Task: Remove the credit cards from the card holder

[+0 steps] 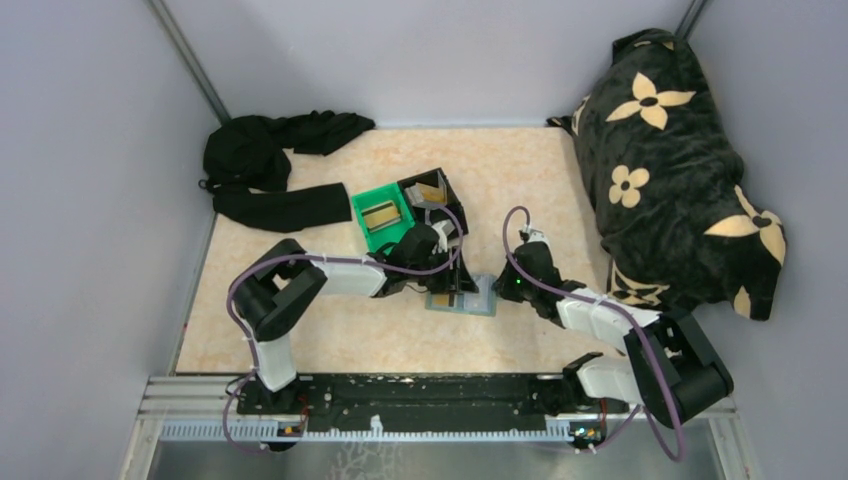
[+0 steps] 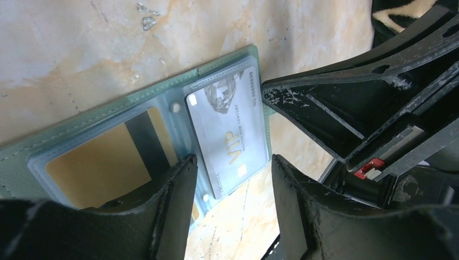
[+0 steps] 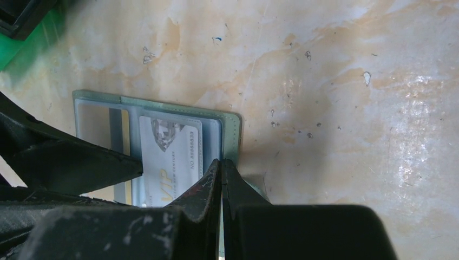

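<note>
While the soft card holder could easily slide under a pull, the right claw has its jaws pressed together and its tips set down on the holder's outer edge. I judge that it is there to pin the holder to the tabletop, not to grip anything. The holder lies opened flat near the middle of the tabletop, just ahead of both arms, with its clear sleeves facing up.

Both credit cards are in their sleeves. The gold card, crossed by a dark stripe, fills one panel, and the pale grey card fills the other. The left claw hovers over the grey card with its jaws apart, one finger to each side of the card's near end, clamped on nothing. That straddle looks like lining up to pinch this card and draw it out of its sleeve.

The grey card reads "VIP" in gold letters beneath a picture of a diamond. Along one side runs "NO" and a row of eights. A small line beside it ends in "CENTURY", and the rest is too fine to read. The gold card shows no legible writing.

Beyond the holder stand a green bin and a black bin, touching each other, each with something tan-gold inside, so they probably receive the cards. Farther back lie black garments and a black cushion with cream flowers.
</note>
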